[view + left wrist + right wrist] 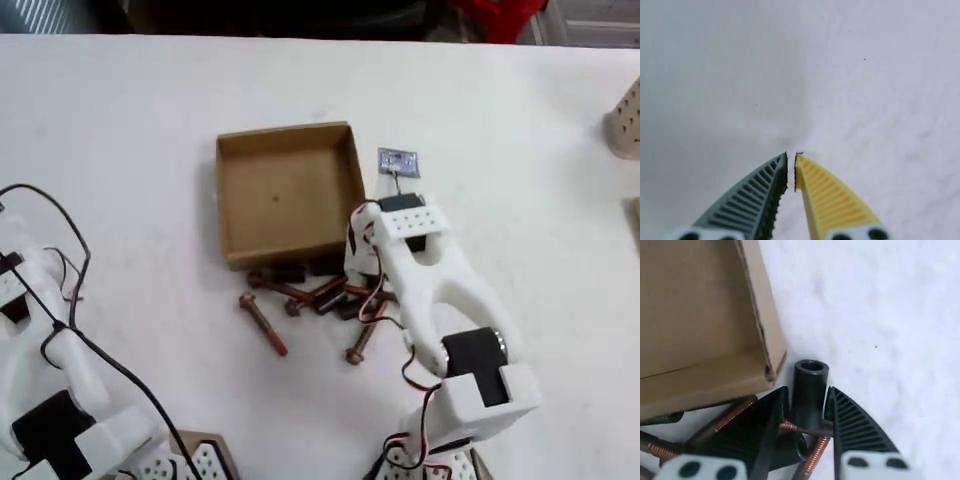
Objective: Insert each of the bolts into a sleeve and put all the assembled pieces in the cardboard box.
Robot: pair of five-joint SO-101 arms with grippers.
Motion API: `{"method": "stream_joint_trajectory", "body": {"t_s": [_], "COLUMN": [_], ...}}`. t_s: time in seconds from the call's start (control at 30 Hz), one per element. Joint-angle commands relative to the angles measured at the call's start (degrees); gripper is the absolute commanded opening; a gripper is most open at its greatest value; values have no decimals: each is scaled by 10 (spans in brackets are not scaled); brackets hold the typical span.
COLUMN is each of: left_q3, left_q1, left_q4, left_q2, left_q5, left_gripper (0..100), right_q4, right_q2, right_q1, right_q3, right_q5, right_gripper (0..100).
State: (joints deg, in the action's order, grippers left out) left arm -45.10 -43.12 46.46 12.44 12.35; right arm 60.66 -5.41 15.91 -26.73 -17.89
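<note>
The right gripper point(807, 389) clamps an upright black sleeve point(810, 376) just beside the cardboard box point(772, 340) corner, with copper bolts point(732, 415) tangled at the sleeve's base. The left gripper point(791, 156) is closed on nothing above the white table point(865, 75).

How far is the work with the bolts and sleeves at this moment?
Nothing looks done: the cardboard box is empty. In hand: the right gripper is shut on one black sleeve beside the box corner. Remaining: the bolts lie loose on the table, none visibly inserted; the left gripper is shut over bare table.
</note>
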Motion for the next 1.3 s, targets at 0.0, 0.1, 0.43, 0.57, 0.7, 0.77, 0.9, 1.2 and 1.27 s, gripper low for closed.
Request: {"method": "stream_joint_trajectory", "body": {"t_s": [0.0,0.1,0.43,0.57,0.7,0.77,0.9,1.2,1.27], "left_q3": [2,2,-4,-13,-19,-13,54,124,101], "left_q1": [10,10,46,78,139,176,283,538,561], "left_q4": [-10,-10,-7,-6,14,50,200,275,259], "left_q2": [-1,-1,-1,2,3,4,4,-1,-1], "left_q5": [1,1,1,2,4,4,5,68,93], "left_gripper": [64,64,63,62,63,63,64,143,224], "right_q4": [-7,-8,-28,-26,-29,-29,-42,-52,-53], "right_q2": [3,2,0,1,2,7,3,2,2], "right_q1": [-7,-7,-7,-10,-22,-25,-29,-29,-29], "right_q3": [21,20,16,16,21,21,24,24,24], "right_q5": [-13,-13,-11,-6,32,37,37,41,53], "right_gripper": [116,116,15,17,17,17,17,17,17]}}
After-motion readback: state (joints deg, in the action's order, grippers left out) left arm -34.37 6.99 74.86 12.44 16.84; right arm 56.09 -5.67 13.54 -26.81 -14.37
